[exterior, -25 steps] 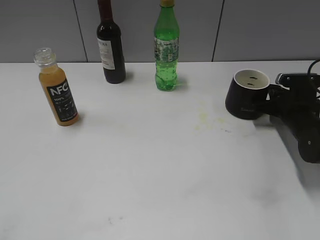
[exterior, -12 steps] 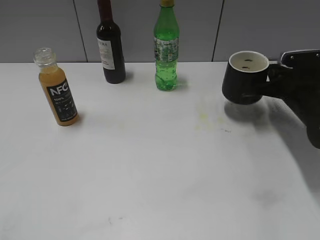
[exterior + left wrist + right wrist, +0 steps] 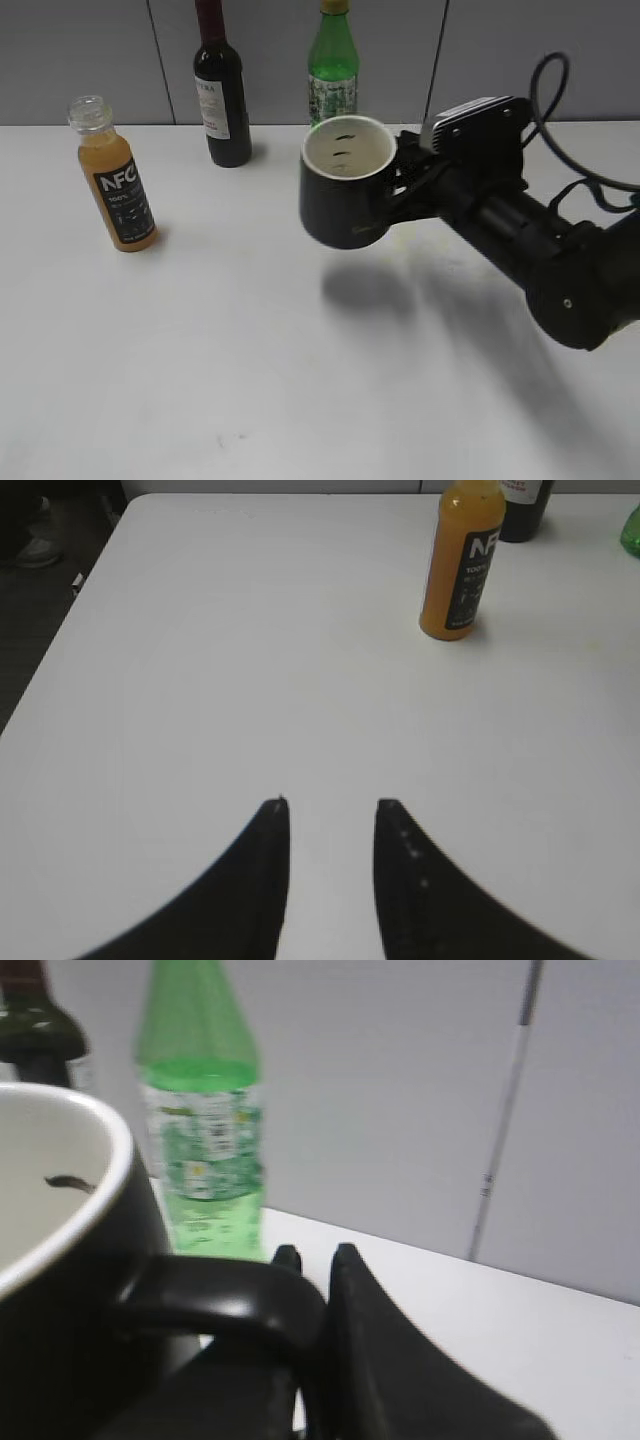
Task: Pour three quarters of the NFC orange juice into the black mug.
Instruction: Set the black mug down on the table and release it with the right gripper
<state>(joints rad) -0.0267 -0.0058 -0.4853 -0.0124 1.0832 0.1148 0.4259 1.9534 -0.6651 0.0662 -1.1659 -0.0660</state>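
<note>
The NFC orange juice bottle (image 3: 113, 175) stands capless and upright at the table's left; it also shows in the left wrist view (image 3: 464, 562) at the top. My right gripper (image 3: 402, 185) is shut on the loop handle of the black mug (image 3: 345, 190) and holds it in the air above the table's middle, its white inside showing small dark marks. In the right wrist view the mug (image 3: 60, 1290) fills the left side, with my jaws (image 3: 315, 1260) closed on its handle. My left gripper (image 3: 330, 805) is open and empty over bare table, well short of the juice bottle.
A tall dark wine bottle (image 3: 221, 85) and a green soda bottle (image 3: 333, 60) stand at the back by the grey wall; the held mug hides the soda bottle's lower part. The soda bottle also shows in the right wrist view (image 3: 200, 1130). The table's left edge (image 3: 60, 630) shows in the left wrist view.
My right gripper has lifted the black mug off the table at the right and carried it leftward to above the middle. The juice bottle has not moved.
</note>
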